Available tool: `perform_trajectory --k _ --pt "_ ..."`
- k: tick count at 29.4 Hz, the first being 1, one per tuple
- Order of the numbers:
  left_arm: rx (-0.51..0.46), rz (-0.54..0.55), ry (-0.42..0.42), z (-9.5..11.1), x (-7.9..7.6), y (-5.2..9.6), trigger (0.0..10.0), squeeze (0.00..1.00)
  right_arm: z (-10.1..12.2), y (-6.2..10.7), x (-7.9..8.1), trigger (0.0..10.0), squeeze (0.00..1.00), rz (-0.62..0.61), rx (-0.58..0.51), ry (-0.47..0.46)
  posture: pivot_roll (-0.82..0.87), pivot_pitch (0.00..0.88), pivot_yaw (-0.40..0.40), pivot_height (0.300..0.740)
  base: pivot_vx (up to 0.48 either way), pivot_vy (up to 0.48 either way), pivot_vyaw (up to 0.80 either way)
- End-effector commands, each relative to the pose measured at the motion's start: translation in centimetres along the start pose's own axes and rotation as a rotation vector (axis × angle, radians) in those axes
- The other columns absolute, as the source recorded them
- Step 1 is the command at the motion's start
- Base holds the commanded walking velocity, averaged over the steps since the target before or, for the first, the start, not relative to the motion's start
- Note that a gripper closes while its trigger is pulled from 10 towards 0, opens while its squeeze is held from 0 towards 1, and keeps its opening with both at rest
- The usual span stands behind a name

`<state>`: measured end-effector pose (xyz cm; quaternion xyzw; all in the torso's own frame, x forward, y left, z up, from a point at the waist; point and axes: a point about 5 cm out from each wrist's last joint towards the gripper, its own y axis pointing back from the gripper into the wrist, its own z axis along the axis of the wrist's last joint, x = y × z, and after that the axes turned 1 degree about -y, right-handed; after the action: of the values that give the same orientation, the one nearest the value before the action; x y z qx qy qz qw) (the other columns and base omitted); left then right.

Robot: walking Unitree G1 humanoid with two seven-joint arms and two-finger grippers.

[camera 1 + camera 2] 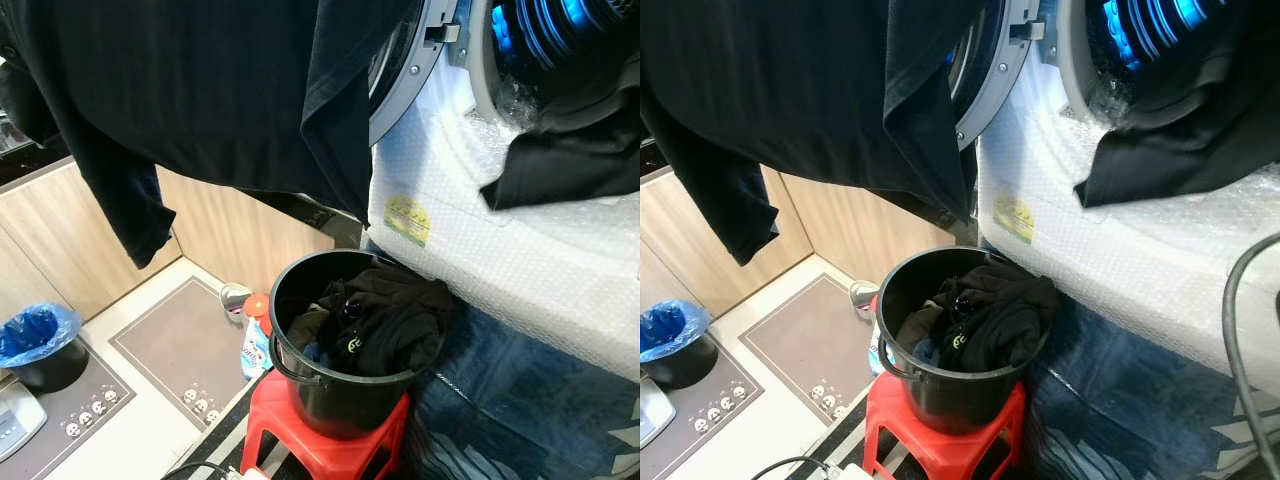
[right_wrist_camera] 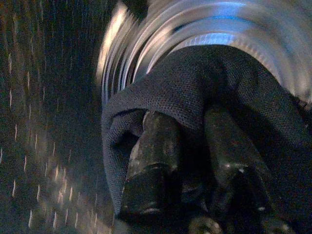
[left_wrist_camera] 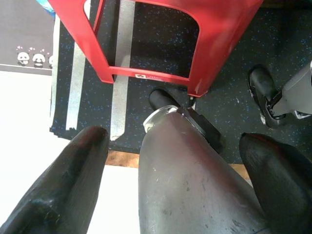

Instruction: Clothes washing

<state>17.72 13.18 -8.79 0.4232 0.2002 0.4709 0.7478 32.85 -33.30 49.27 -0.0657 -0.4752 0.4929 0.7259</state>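
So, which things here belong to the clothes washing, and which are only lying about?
Belong to the job:
washing machine
black bucket of dark clothes
black garment held in the right gripper
red stool

Only lying about:
bin with blue bag
panda mat

The left pincer [image 3: 175, 180] points down at the floor, its two black fingers [image 3: 63, 185] spread wide apart with nothing between them. Beyond them the robot's silver leg [image 3: 185, 170] stands on a dark speckled mat [image 3: 234, 58]. A red stool [image 3: 146, 29] stands on the mat, just beside a grey rug [image 3: 24, 34] printed with pandas.
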Motion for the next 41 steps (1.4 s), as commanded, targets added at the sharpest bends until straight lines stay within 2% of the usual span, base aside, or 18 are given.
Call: perform_trajectory --k 1,5,6,8,9,12,13,18,20,27,28,29,32,35,41 --pt "0.131 -0.049 0.039 -3.6 -1.8 0.7 10.0 0.0 2.1 -0.2 0.9 10.0 0.0 -0.022 -0.102 -0.051 -0.13 0.108 0.012 0.74 0.0 0.0 0.0" --pt "0.132 -0.044 0.049 -3.7 -1.9 0.7 10.0 0.0 1.2 -0.1 1.8 10.0 0.0 0.011 -0.087 -0.068 -0.11 0.114 0.005 0.74 0.0 0.0 0.0" --pt "0.132 -0.041 0.059 -3.8 -1.9 0.7 10.0 0.0 0.0 0.1 2.4 10.0 0.0 0.021 -0.056 -0.002 -0.11 0.12 0.003 0.74 0.0 0.0 0.0" --pt "0.132 -0.038 0.067 -3.8 -1.9 0.7 10.0 0.0 -1.3 0.2 2.7 10.0 0.0 0.033 -0.005 0.044 -0.11 0.126 0.001 0.74 0.0 0.0 0.0" --pt "0.132 -0.036 0.076 -3.8 -1.9 0.8 10.0 0.0 -3.2 0.6 3.0 10.0 0.0 0.042 0.076 0.102 -0.11 0.131 0.0 0.74 0.0 0.0 0.0" --pt "0.132 -0.033 0.09 -3.8 -1.9 0.8 10.0 0.0 -6.5 1.4 3.2 10.0 0.0 0.067 0.198 0.247 -0.11 0.142 -0.003 0.74 0.0 0.0 0.0" --pt "0.132 -0.033 0.093 -3.8 -1.9 0.7 10.0 0.0 -7.8 1.8 3.0 10.0 0.0 0.077 0.244 0.32 -0.11 0.145 -0.003 0.74 0.0 0.0 0.0" --pt "0.131 -0.032 0.094 -3.8 -1.9 0.7 10.0 0.0 -9.3 2.4 2.4 10.0 0.0 0.082 0.309 0.404 -0.11 0.145 -0.003 0.74 0.0 0.0 0.0" --pt "0.13 -0.034 0.099 -3.7 -2.0 0.7 10.0 0.0 -10.5 2.8 1.5 10.0 0.0 0.095 0.386 0.492 -0.11 0.163 -0.001 0.74 0.0 0.0 0.0" --pt "0.13 -0.034 0.104 -3.7 -1.9 0.7 10.0 0.0 -11.3 3.3 0.0 10.0 0.0 0.083 0.474 0.589 -0.12 0.167 0.004 0.74 0.0 0.0 0.0" --pt "0.129 -0.035 0.103 -3.6 -1.8 0.7 10.0 0.0 -11.3 3.3 -0.7 10.0 0.17 0.076 0.497 0.63 -0.12 0.167 0.004 0.74 0.0 0.0 0.0" --pt "0.129 -0.035 0.101 -3.6 -1.8 0.7 10.0 0.0 -11.3 3.3 -1.0 10.0 1.0 0.073 0.51 0.654 -0.12 0.167 0.007 0.74 0.0 0.0 0.0" --pt "0.128 -0.036 0.093 -3.5 -1.7 0.7 10.0 0.0 -11.1 3.4 -2.1 10.0 1.0 0.072 0.547 0.733 -0.12 0.165 0.011 0.74 0.0 0.0 0.0" --pt "0.128 -0.036 0.092 -3.5 -1.7 0.7 10.0 0.0 -11.0 3.4 -2.2 10.0 1.0 0.071 0.544 0.744 -0.12 0.165 0.011 0.74 0.0 0.0 0.0" --pt "0.129 -0.03 0.075 -3.5 -1.4 0.7 10.0 0.0 -10.3 3.4 -2.5 10.0 1.0 0.181 0.56 0.782 -0.13 0.156 0.026 0.74 0.0 0.0 0.0"
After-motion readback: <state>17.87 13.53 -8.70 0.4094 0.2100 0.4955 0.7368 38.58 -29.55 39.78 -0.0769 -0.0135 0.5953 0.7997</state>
